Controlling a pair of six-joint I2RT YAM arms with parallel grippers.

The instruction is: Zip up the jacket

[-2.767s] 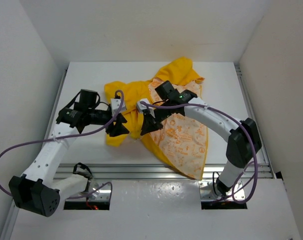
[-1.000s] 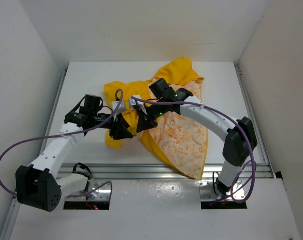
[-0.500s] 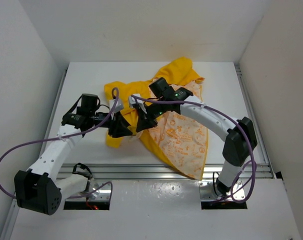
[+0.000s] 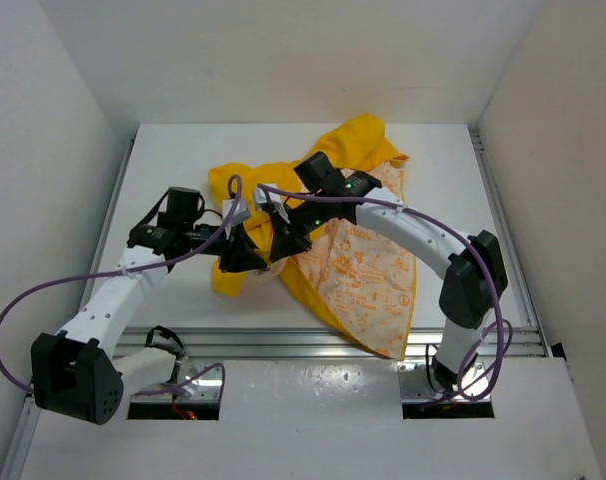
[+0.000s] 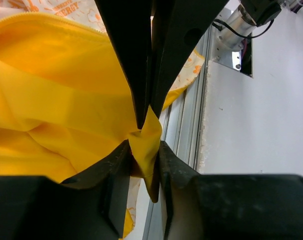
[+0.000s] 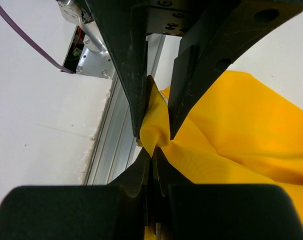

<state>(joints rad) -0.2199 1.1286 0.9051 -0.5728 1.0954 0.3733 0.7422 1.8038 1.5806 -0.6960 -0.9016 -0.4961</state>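
The yellow jacket (image 4: 368, 150) lies bunched mid-table, its white orange-printed lining (image 4: 368, 275) spread toward the near right. My left gripper (image 4: 249, 254) and right gripper (image 4: 279, 244) meet tip to tip at the jacket's near left edge. In the left wrist view the left gripper (image 5: 144, 146) is closing on a small fold of yellow fabric (image 5: 66, 110), and the right gripper's dark fingers (image 5: 126, 45) come in from above on the same fold. In the right wrist view the right gripper (image 6: 151, 156) is shut on the tip of that yellow fold (image 6: 155, 125). No zipper slider shows.
An aluminium rail (image 4: 283, 340) runs along the table's near edge, just below the jacket hem. White walls enclose the table (image 4: 173, 160) on the left, right and far sides. Purple cables (image 4: 43, 295) loop off both arms.
The two grippers have closed the gap between them and now meet at one fold of yellow fabric. The right gripper has shifted left; the left arm has moved slightly.
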